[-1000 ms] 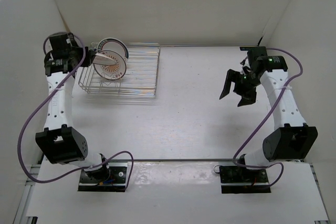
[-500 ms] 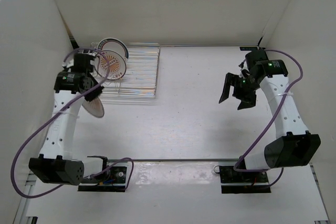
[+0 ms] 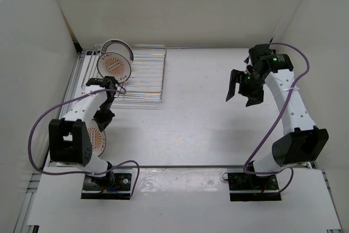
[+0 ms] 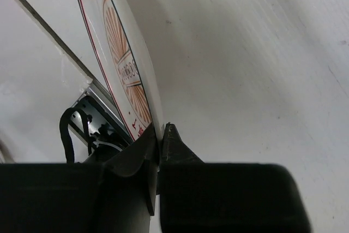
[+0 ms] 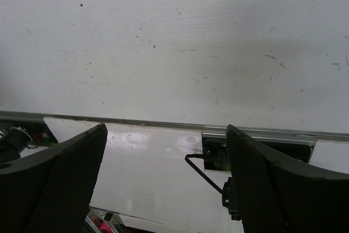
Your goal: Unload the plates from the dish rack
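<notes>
Your left gripper [image 4: 161, 141] pinches the rim of a white round plate with an orange sunburst centre [image 4: 122, 75], well in front of the silver wire dish rack [image 3: 146, 80], so you are mid-unload and should next lower it flat and let go, while right of the rack your right gripper [image 3: 242, 92] hangs spread, empty.
</notes>
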Robot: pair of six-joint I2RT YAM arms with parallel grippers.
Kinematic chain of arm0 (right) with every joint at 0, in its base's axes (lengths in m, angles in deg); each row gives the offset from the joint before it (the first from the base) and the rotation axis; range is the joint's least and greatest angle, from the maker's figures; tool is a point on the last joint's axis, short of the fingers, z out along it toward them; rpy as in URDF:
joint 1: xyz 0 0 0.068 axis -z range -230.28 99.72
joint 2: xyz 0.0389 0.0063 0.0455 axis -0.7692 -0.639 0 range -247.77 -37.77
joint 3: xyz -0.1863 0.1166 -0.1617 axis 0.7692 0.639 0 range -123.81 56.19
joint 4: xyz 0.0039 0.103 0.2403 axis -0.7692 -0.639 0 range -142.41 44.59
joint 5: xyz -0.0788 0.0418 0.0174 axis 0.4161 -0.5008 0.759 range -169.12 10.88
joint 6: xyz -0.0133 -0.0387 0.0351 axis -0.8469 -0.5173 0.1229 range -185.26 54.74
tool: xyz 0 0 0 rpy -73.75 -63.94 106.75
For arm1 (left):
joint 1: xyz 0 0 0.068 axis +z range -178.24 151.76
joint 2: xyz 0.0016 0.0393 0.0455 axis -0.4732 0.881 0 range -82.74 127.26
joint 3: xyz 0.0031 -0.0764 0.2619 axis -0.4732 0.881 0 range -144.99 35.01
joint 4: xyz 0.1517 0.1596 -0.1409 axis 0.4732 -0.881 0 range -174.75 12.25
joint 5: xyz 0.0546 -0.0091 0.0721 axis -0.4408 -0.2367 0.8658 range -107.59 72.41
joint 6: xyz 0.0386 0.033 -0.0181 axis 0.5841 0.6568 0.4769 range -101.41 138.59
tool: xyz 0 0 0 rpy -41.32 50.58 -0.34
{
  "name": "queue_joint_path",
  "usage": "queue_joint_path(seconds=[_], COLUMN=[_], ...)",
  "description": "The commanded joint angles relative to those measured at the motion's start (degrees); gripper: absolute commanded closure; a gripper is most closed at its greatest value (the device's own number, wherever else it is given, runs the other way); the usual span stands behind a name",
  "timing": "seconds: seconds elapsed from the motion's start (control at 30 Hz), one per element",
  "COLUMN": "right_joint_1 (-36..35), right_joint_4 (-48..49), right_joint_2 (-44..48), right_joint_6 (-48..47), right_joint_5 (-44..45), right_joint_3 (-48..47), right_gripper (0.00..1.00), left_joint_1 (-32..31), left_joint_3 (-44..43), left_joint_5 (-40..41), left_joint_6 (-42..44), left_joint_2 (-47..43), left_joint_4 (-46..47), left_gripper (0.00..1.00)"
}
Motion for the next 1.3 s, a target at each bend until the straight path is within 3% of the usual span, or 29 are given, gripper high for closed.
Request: queue_joint_path(seconds=[0.0, 0.17, 0.2, 0.23, 0.27, 0.37, 0.47, 0.67, 0.87, 0.97, 1.0, 1.03, 1.07, 1.1, 1.2, 1.27], right_joint_1=[-0.08, 0.35, 0.36, 0.27, 0.36, 0.44, 0.71, 1.49, 2.11, 2.29, 2.46, 2.55, 2.55, 2.99, 3.08, 3.26], right_joint_4=[-15.25, -15.16, -15.16, -15.25, -15.34, -15.34, -15.43, -15.42, -15.16, -15.07, -15.16, -14.99, -14.90, -15.16, -14.81, -14.81], right_joint_2=[-0.75, -2.24, -2.59, -2.86, -3.29, -4.26, -4.88, -5.41, -5.06, -4.79, -4.79, -4.97, -4.97, -5.14, -5.84, -6.02], right_joint_6=[0.02, 0.10, 0.10, 0.10, 0.10, 0.02, -0.24, -0.07, 0.10, 0.28, 0.19, 0.02, 0.28, 0.19, 0.19, 0.11], right_joint_5=[1.27, 1.71, 1.80, 1.80, 1.80, 1.80, 1.71, 1.36, 1.27, 1.01, 0.83, 0.74, 0.57, 0.48, 0.13, 0.13], right_joint_3=[-2.92, -4.93, -5.20, -5.46, -5.81, -6.17, -6.61, -6.61, -5.91, -5.55, -5.47, -5.38, -5.38, -5.29, -5.73, -5.99], right_gripper=[0.10, 0.10, 0.10, 0.10, 0.10, 0.10, 0.10, 0.10, 0.10, 0.10, 0.10, 0.10, 0.10, 0.10, 0.10, 0.10], left_joint_1=[-0.18, -0.70, -0.70, -0.79, -0.79, -0.79, -0.27, 0.26, 2.27, 5.34, 6.06, 7.89, 9.39, 11.06, 12.39, 12.39], left_joint_3=[-3.25, -8.16, -8.70, -9.31, -10.88, -12.21, -14.14, -19.24, -31.00, -32.35, -30.43, -29.11, -25.18, -21.57, -18.98, -25.87], left_joint_5=[2.23, -0.15, -0.32, -0.41, -0.24, -0.24, 0.03, 0.47, -3.48, -15.12, -18.14, -23.91, -29.62, -32.03, -37.50, -38.12], left_joint_6=[-2.89, -2.19, -2.27, -2.45, -2.28, -0.88, -0.17, -2.09, -4.30, -2.72, -2.71, -3.93, -5.51, -11.96, -18.42, -19.67], left_joint_2=[5.03, 11.82, 12.52, 13.92, 14.28, 14.37, 14.02, 12.70, 10.95, 7.27, 6.38, 5.33, 3.32, 2.95, 5.04, 8.82], left_joint_4=[-11.72, -11.27, -11.10, -11.19, -11.10, -9.44, -9.34, -11.97, -13.39, -3.31, 9.16, 13.64, 18.38, 31.92, 47.01, 46.82], left_gripper=[0.92, 0.88, 0.83, 0.66, 0.58, 0.38, 0.29, 0.25, 0.26, 0.29, 0.29, 0.29, 0.27, 0.25, 0.25, 0.25])
